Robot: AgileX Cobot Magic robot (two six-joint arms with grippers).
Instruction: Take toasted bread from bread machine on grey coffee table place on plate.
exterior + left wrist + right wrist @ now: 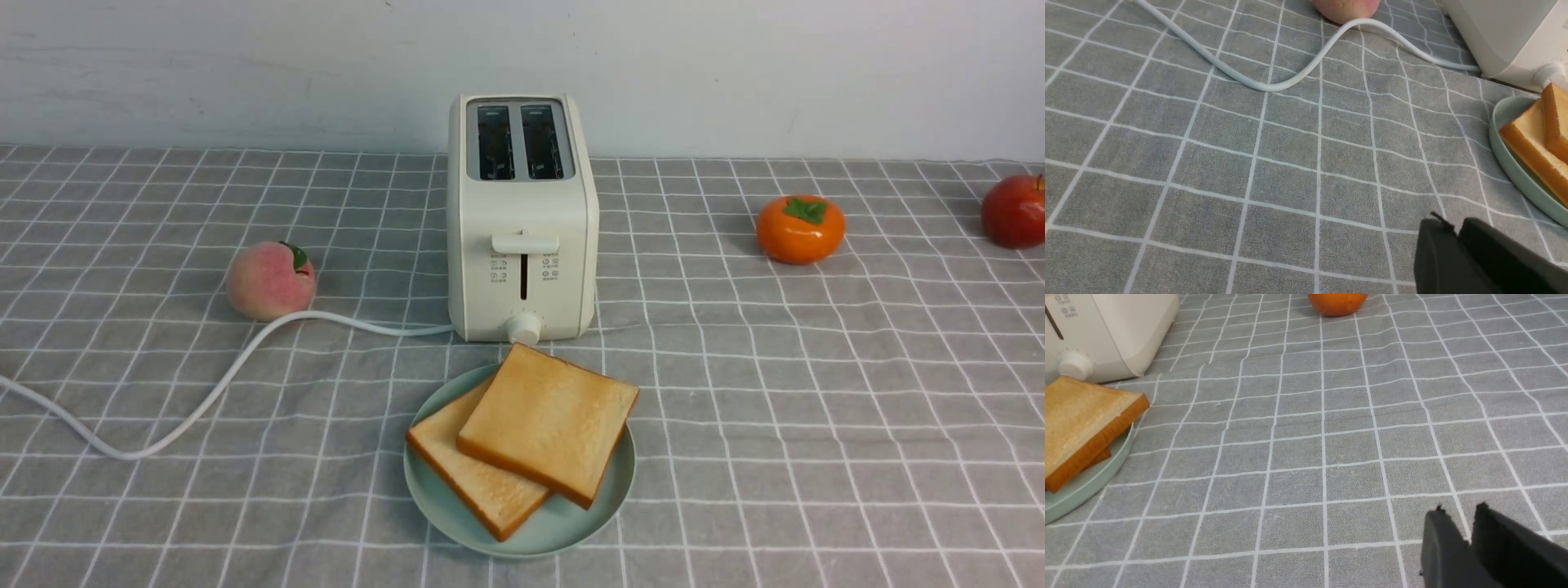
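Note:
The cream-white bread machine (522,220) stands upright on the grey coffee table (816,408), and both its slots are empty. Two slices of toasted bread lie on the mint-green plate (571,523) in front of it, the upper slice (547,420) overlapping the lower slice (482,482). Neither gripper shows in the front view. My left gripper (1453,224) is shut and empty, low over the cloth beside the plate (1511,163). My right gripper (1461,509) is part open and empty over bare cloth, well away from the toast (1077,416) and the plate (1086,486).
The toaster's white cord (204,392) snakes across the left of the table. A peach (271,280) sits left of the toaster. An orange persimmon (800,229) and a red apple (1015,211) sit at the right. A white wall runs behind the table.

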